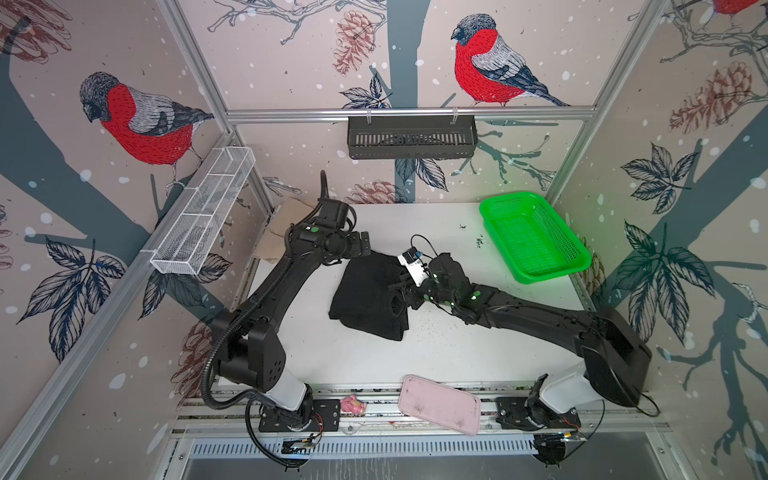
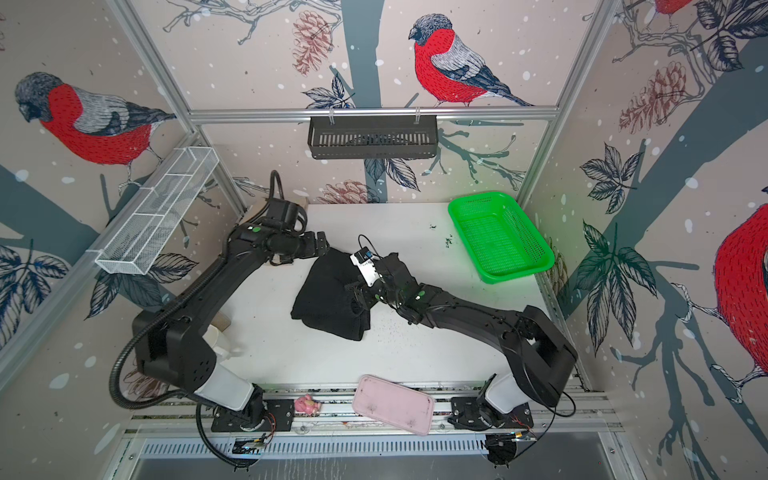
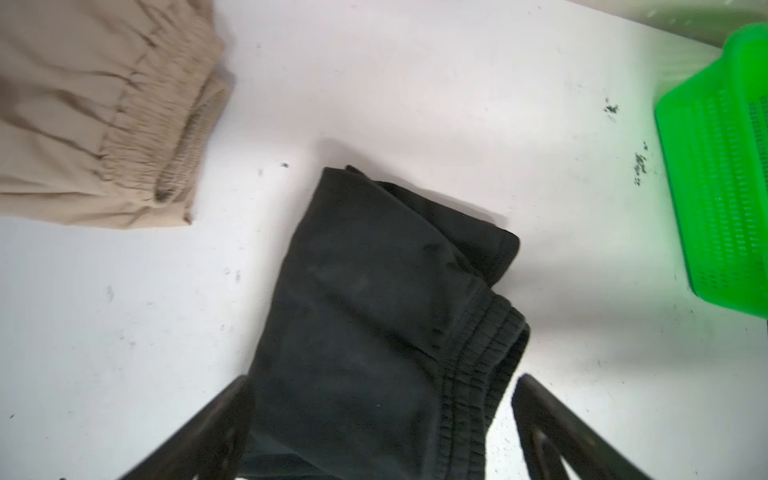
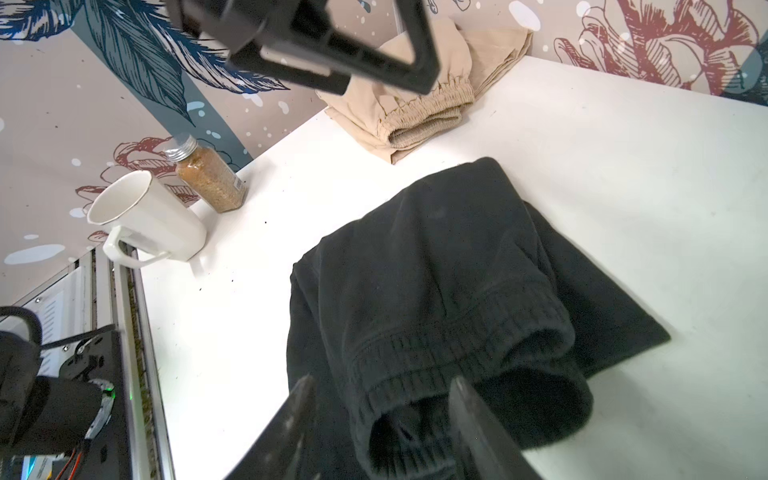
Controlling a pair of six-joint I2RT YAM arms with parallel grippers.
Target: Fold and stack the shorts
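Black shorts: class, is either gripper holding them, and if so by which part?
Left gripper is open, holding nothing. Right gripper straddles the waistband of the black shorts; a grip cannot be told.

black shorts (image 3: 365, 311); beige shorts (image 3: 83, 116); green basket (image 1: 552, 272)

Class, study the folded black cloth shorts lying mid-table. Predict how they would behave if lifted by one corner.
The black cloth shorts would probably flop and unfold, since the layers lie loose with nothing pinning them. The thick ribbed waistband would likely hang lowest. The matt, fuzzy cloth looks unlikely to slip.
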